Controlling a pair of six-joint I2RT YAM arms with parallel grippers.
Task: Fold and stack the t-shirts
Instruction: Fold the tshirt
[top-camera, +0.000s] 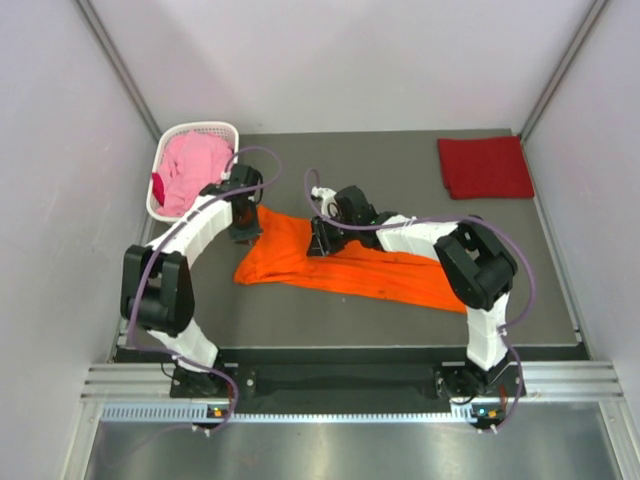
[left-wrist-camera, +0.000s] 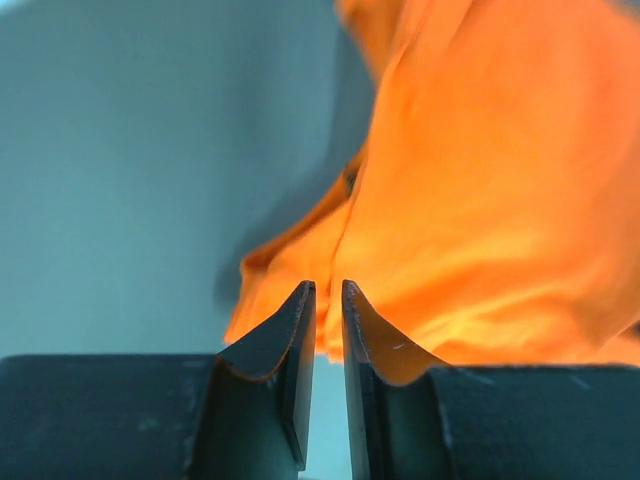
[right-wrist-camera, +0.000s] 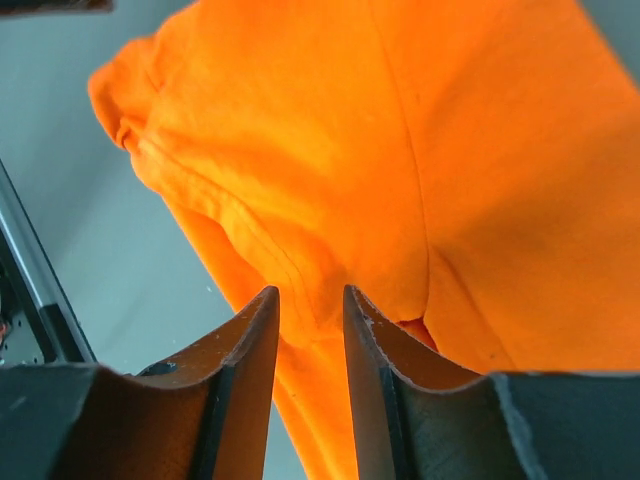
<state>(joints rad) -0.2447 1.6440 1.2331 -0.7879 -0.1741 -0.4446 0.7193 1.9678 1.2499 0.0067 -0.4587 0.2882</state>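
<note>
The bright orange t-shirt (top-camera: 345, 265) lies crumpled across the middle of the table. My left gripper (top-camera: 243, 225) is at its far left corner; in the left wrist view the jaws (left-wrist-camera: 328, 290) stand nearly together, empty above an edge of the orange cloth (left-wrist-camera: 490, 200). My right gripper (top-camera: 322, 240) is at the shirt's far edge near the middle; its jaws (right-wrist-camera: 310, 298) stand part open at a seamed fold of orange cloth (right-wrist-camera: 330, 150). The dark red t-shirt (top-camera: 485, 167) lies folded at the far right. The pink t-shirt (top-camera: 190, 170) is bunched in the basket.
The white lattice basket (top-camera: 225, 130) stands at the far left corner of the dark mat (top-camera: 300, 320). Side walls close in the table on both sides. The metal rail with the arm bases runs along the near edge.
</note>
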